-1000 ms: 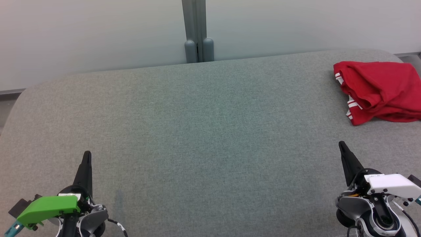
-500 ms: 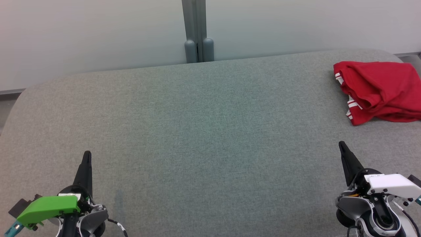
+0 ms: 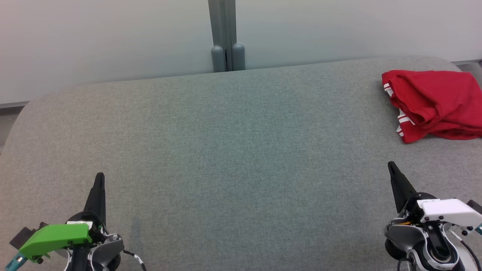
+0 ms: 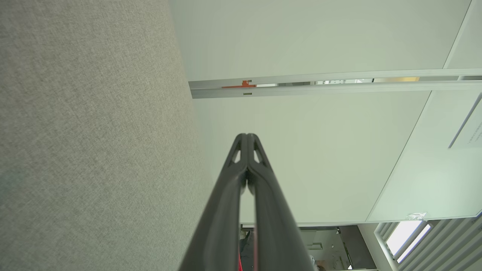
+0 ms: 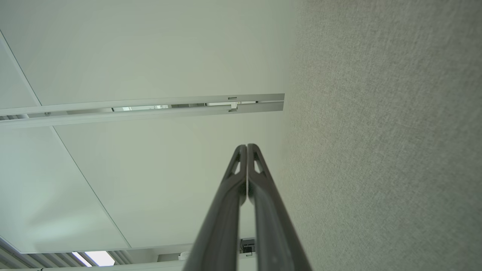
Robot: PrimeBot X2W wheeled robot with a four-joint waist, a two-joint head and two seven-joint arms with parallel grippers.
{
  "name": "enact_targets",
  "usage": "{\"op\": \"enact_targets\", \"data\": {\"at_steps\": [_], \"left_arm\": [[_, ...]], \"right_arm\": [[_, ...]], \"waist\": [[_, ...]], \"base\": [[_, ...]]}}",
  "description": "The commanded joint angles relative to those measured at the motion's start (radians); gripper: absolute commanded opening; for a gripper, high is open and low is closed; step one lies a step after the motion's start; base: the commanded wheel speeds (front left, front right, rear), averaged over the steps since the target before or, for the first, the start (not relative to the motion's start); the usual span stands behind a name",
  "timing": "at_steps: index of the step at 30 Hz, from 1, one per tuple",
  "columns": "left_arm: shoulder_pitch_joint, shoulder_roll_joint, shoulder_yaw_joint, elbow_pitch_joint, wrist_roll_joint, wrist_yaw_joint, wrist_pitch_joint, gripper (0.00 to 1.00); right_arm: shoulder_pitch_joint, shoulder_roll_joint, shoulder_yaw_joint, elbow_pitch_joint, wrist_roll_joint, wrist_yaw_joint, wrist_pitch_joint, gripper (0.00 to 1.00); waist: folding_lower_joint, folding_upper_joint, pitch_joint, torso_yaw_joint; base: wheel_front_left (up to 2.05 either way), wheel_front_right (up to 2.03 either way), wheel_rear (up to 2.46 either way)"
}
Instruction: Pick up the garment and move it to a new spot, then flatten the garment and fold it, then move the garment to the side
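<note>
I've got left tool (image 3: 99, 176) & right tool (image 3: 391, 164) both fully closed, empty, over the grey fabric table (image 3: 233, 150). Crumpled red cloth garment (image 3: 433, 101) lies far right, untouched.

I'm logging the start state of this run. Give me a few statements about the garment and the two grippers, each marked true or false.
1. The red garment lies bunched at the right end of the grey fabric surface. True.
2. The right gripper holds the red garment. False: it is shut on nothing and stands apart from the cloth.
3. The left gripper is shut. True.
4. The red garment is spread flat in the middle of the surface. False: it sits rumpled at the right edge of the head view.
5. The red garment has white stripes on its trim. True.
</note>
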Motion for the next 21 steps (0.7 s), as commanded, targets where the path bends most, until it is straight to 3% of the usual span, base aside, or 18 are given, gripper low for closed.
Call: {"op": "enact_targets", "data": {"at_steps": [1,21], "left_arm": [[-0.011,0.0,0.003,-0.002,-0.002,-0.004,0.004,0.0],[-0.011,0.0,0.003,-0.002,-0.002,-0.004,0.003,0.0]], "right_arm": [[-0.007,0.0,-0.002,0.002,0.006,0.0,0.004,0.0],[-0.007,0.0,-0.002,0.002,0.005,0.0,0.004,0.0]], "waist": [[0.0,0.0,0.0,0.0],[0.0,0.0,0.0,0.0]], "base": [[0.0,0.0,0.0],[0.0,0.0,0.0]]}}
